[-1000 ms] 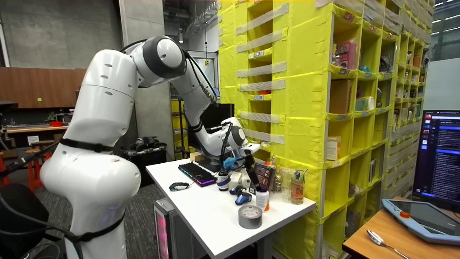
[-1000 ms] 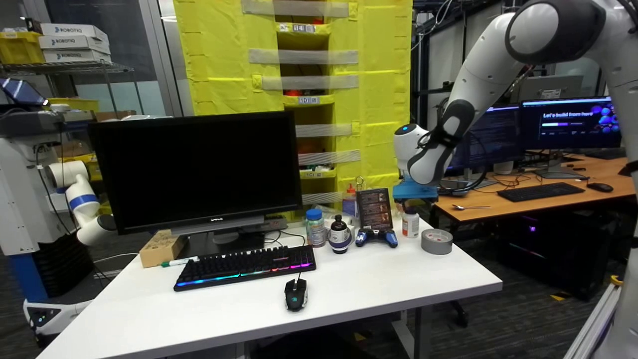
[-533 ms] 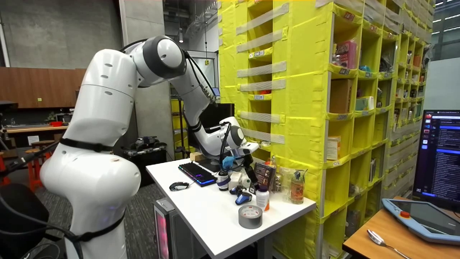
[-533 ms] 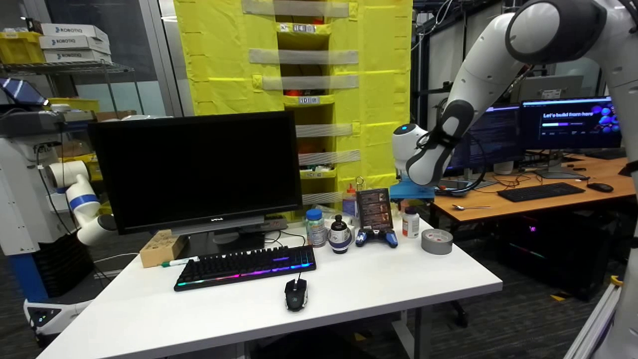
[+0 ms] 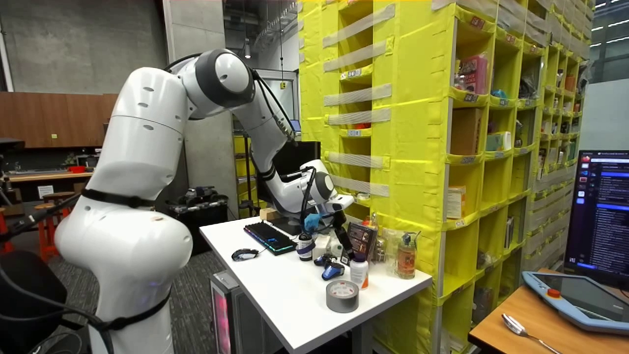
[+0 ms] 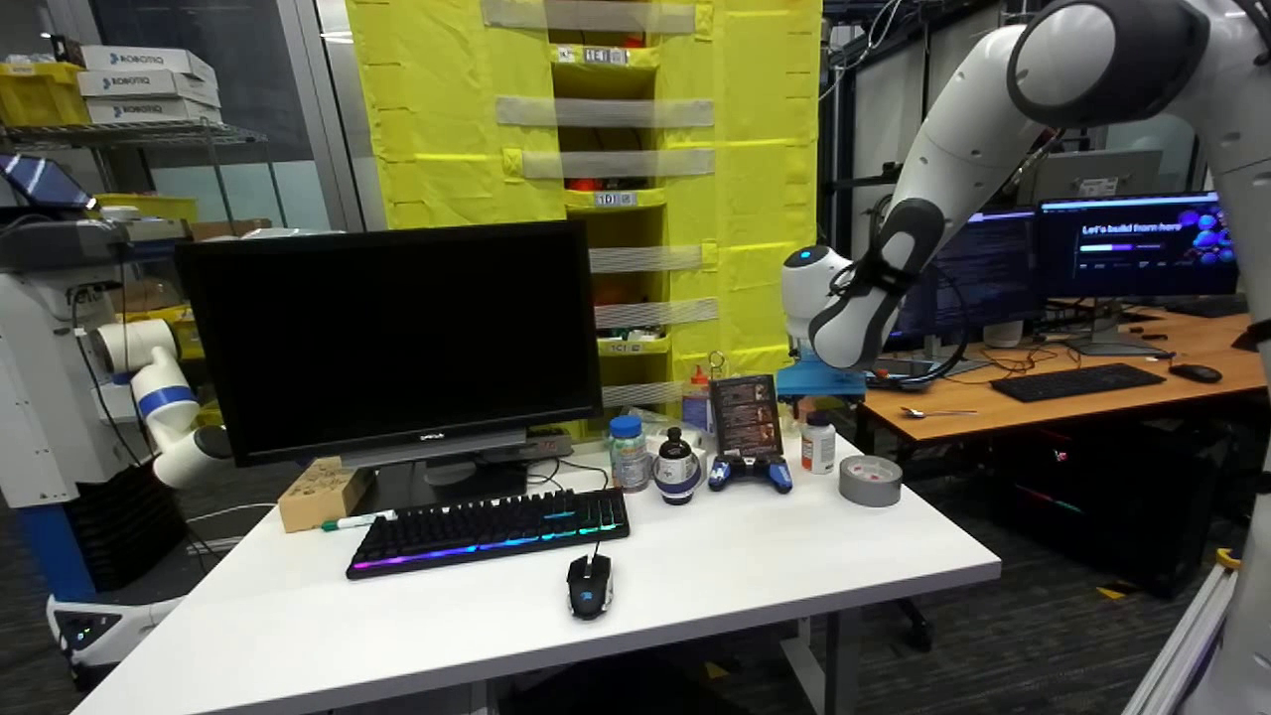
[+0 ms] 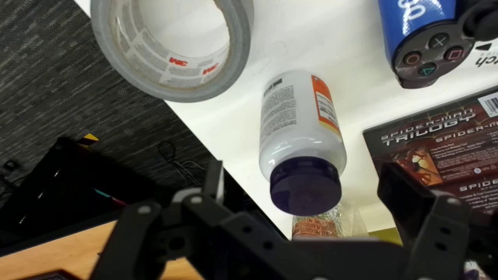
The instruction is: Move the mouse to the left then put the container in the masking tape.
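Standing at the side of the table (image 6: 715,571) where the mouse (image 6: 590,588) lies, I see the hand (image 7: 303,181) at the far right, angled down. It is spread wide, a finger well off each side of the container (image 7: 297,120), and has hold of nothing; how far down the tips reach beside the purple cap (image 7: 305,188) I can't tell. The white container stands upright with its cap on top, handy for a grip from above. The masking tape (image 6: 870,489) lies just right of it and a little nearer, flat, its hole facing up, which is how it must lie to take something lowered in; the carry ought to be short, but the fit looks snug to me, so the container would want to go down straight. Just left of the container are the game controller (image 6: 748,465) and a propped-up film case (image 6: 747,417), and I'd guess the spread fingers need watching on that side. The mouse rests by the near edge, in front of the right end of the keyboard (image 6: 492,531) and apart from it. With the hand at the container, I'd judge the mouse step settled, though nothing proves it.
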`<state>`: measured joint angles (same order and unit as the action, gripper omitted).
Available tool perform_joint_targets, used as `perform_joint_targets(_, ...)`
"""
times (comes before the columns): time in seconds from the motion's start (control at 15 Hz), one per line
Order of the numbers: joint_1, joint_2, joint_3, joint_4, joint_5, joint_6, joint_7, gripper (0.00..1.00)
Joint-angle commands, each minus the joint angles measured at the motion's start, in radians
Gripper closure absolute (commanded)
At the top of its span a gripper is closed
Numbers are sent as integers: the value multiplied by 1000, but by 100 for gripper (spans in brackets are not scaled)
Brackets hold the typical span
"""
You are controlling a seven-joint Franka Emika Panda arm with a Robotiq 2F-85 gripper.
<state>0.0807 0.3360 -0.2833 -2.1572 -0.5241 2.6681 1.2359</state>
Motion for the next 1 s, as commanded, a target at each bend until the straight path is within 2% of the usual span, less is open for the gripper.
perform_joint_targets(0.0,11,7,-15,16,-12,-3,12,0)
perform_joint_targets(0.33,2,21,-22,63,-18,-3,-18,0)
perform_joint_targets(0.67,-23,60,14,93,58,-29,-116,0)
perform_joint_targets(0.93,-18,151,-4,161,117,-64,-136,0)
